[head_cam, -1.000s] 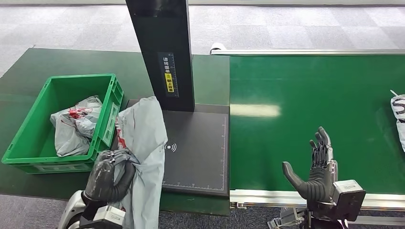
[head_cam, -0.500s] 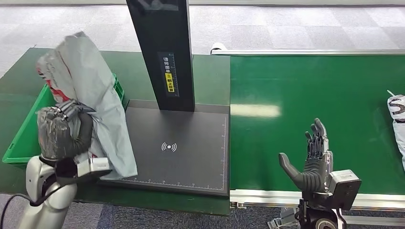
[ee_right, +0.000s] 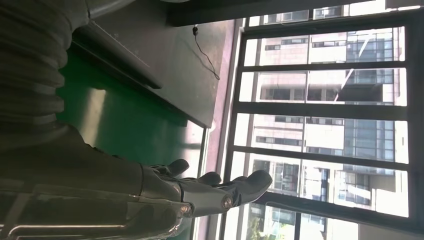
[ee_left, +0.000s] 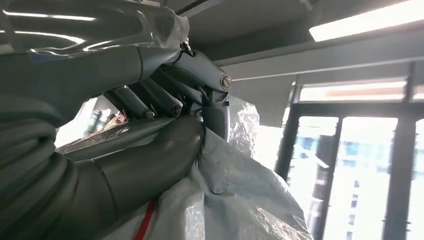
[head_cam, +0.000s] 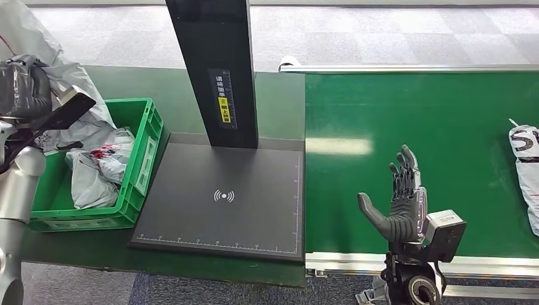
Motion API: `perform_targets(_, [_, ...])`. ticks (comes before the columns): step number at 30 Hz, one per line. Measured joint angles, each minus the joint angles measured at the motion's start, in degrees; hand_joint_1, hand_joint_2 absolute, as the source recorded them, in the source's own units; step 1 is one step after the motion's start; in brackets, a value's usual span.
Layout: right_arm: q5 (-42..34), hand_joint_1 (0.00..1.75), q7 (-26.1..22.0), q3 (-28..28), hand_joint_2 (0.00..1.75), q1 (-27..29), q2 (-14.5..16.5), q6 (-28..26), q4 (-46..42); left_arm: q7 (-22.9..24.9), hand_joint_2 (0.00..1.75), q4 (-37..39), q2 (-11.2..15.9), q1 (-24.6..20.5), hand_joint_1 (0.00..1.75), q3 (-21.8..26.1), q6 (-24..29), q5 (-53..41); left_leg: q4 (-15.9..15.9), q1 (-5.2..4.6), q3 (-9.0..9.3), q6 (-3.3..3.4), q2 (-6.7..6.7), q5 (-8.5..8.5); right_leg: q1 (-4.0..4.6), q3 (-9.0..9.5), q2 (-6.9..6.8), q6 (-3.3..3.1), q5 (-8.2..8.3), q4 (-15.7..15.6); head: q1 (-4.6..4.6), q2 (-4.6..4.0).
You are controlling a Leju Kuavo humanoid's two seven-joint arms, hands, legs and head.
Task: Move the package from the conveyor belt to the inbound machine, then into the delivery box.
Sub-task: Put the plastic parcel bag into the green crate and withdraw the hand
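Observation:
My left hand (head_cam: 25,86) grips a grey plastic package (head_cam: 79,95) and holds it high over the far left part of the green delivery box (head_cam: 143,159). Its lower end hangs into the box. Up close, the fingers (ee_left: 150,95) are wrapped around the grey package (ee_left: 240,195). The black inbound machine plate (head_cam: 222,197) lies bare beside the box, under its black post (head_cam: 216,70). My right hand (head_cam: 397,206) stands open above the near edge of the green conveyor belt (head_cam: 413,127), fingers (ee_right: 220,187) apart and holding nothing. Another white package (head_cam: 526,165) lies at the belt's right edge.
Another grey package with red print (head_cam: 98,171) lies in the box. The box and the plate sit on a dark green table (head_cam: 273,101). A metal rail (head_cam: 483,264) runs along the belt's near edge. Grey carpet (head_cam: 381,32) lies beyond.
My left hand has swung the package up off the machine plate and leftward over the box. My right hand drifted slightly left and away from me. The belt's white package came further into view.

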Motion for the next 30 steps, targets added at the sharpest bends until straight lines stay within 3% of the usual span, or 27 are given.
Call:
perform_targets(5, [-0.02, 0.00, 0.27, 0.96, 1.75, -1.05, -0.02, 0.31, 1.12, 2.87, 1.75, 11.35, 1.28, -6.02, 1.75, -0.32, 0.24, -3.22, 0.00, 0.00, -0.06, 0.00, 0.00, 0.00, 0.00, -0.06, 0.00, 0.00, 0.00, 0.00, 0.01, 0.00])
perform_targets(9, [-0.06, 0.00, 0.29, 1.32, 1.75, -1.57, -0.13, 0.31, 2.01, 3.45, 1.75, 17.54, 1.73, -8.67, 0.00, -0.60, 0.15, -3.76, 0.00, 0.00, -0.07, 0.00, 0.01, 0.00, 0.00, -0.07, 0.01, 0.00, 0.00, 0.00, 0.00, 0.00])
perform_targets(16, [-0.66, 0.00, 0.29, 1.35, 1.75, -1.55, -0.73, 0.29, 2.80, 3.97, 1.75, 20.74, 2.04, -9.09, 0.00, -0.73, -1.86, -2.92, 0.00, 0.00, -0.10, 0.00, 0.00, 0.00, 0.00, -0.09, 0.01, 0.00, 0.00, 0.00, 0.00, 0.00])
perform_targets(30, [-1.58, 0.00, 0.27, 2.32, 1.75, -1.69, -1.43, 0.29, 4.40, 2.78, 1.75, 19.64, 2.86, -7.93, 0.00, 0.29, -5.74, 2.90, 0.00, 0.00, -0.11, 0.00, -0.01, 0.00, 0.00, -0.09, 0.00, 0.00, 0.00, 0.00, 0.01, 0.00])
